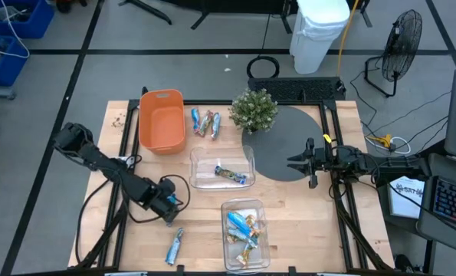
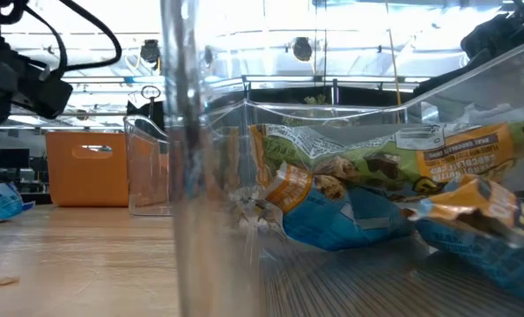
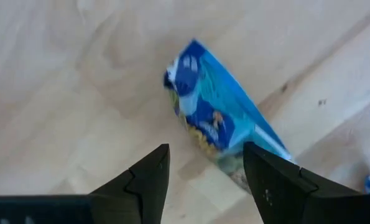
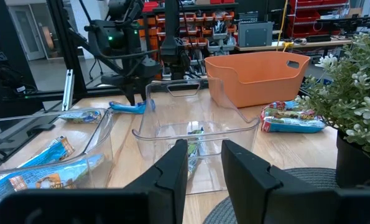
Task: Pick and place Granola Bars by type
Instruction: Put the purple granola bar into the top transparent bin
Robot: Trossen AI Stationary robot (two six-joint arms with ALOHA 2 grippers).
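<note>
A blue-and-silver granola bar (image 1: 175, 245) (image 3: 219, 118) lies flat on the wooden table near its front edge. My left gripper (image 1: 168, 205) (image 3: 203, 177) hangs open above another blue bar behind it, pointing down, the right-hand finger over that bar's near end. A middle clear bin (image 1: 222, 167) holds one bar (image 1: 231, 175). The front clear bin (image 1: 245, 234) holds several blue and gold bars (image 2: 376, 194). More bars (image 1: 205, 123) (image 4: 293, 118) lie on the table beside the orange bin (image 1: 162, 119). My right gripper (image 1: 300, 161) (image 4: 204, 162) waits level at the right, a narrow gap between its fingers.
A potted plant (image 1: 254, 110) stands at the back on a dark round mat (image 1: 289, 146). The orange bin sits back left. Bare wood (image 1: 197, 222) lies between the loose bar and the front clear bin. Black frame rails run along the table's left and right sides.
</note>
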